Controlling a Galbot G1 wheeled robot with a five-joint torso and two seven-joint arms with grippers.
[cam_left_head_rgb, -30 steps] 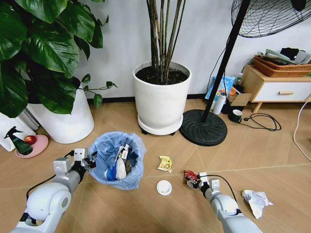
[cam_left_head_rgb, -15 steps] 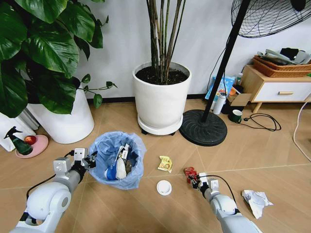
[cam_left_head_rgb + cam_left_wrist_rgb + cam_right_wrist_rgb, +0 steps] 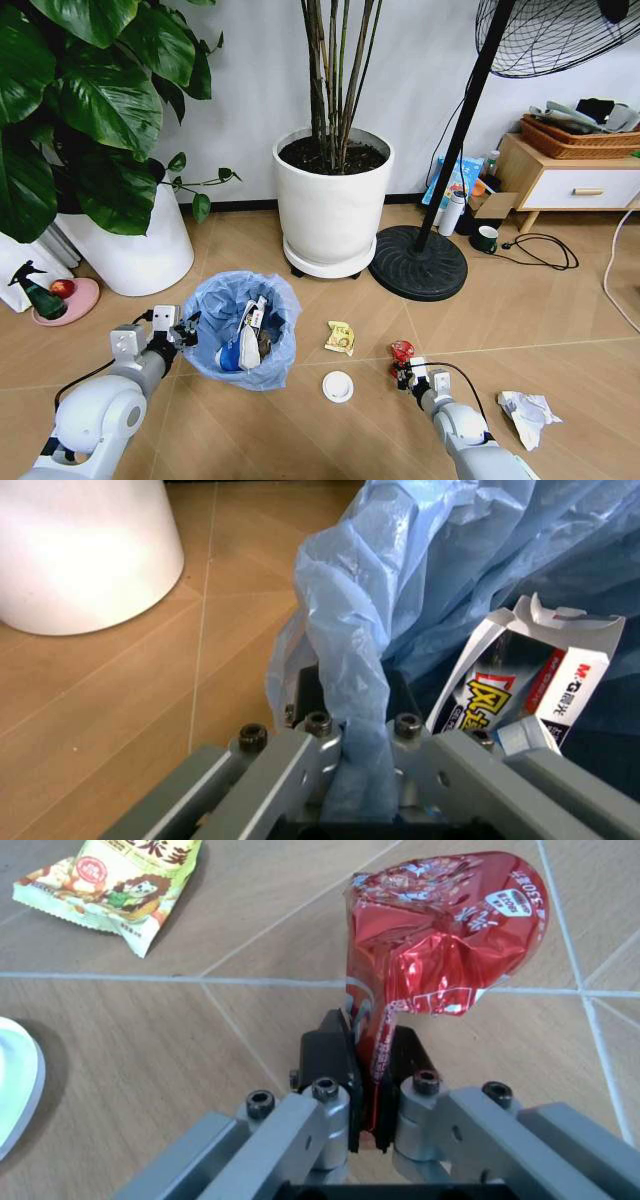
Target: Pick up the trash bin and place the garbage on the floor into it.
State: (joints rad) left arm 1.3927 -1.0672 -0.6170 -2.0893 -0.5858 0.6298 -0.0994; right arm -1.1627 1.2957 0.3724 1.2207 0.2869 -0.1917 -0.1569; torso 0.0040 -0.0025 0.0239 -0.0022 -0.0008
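While the left gripper (image 3: 186,330) is pinching the blue bag rim of the trash bin (image 3: 243,330), where a carton (image 3: 520,686) reading "M&G" is sitting, the right gripper (image 3: 402,371) is clamping a red wrapper (image 3: 440,930) above the floor (image 3: 560,310), right of the yellow wrapper (image 3: 340,337) and white lid (image 3: 338,386).

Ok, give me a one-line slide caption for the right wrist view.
Right pincer shut on a red snack wrapper, held above the wood-look floor near a yellow snack packet.
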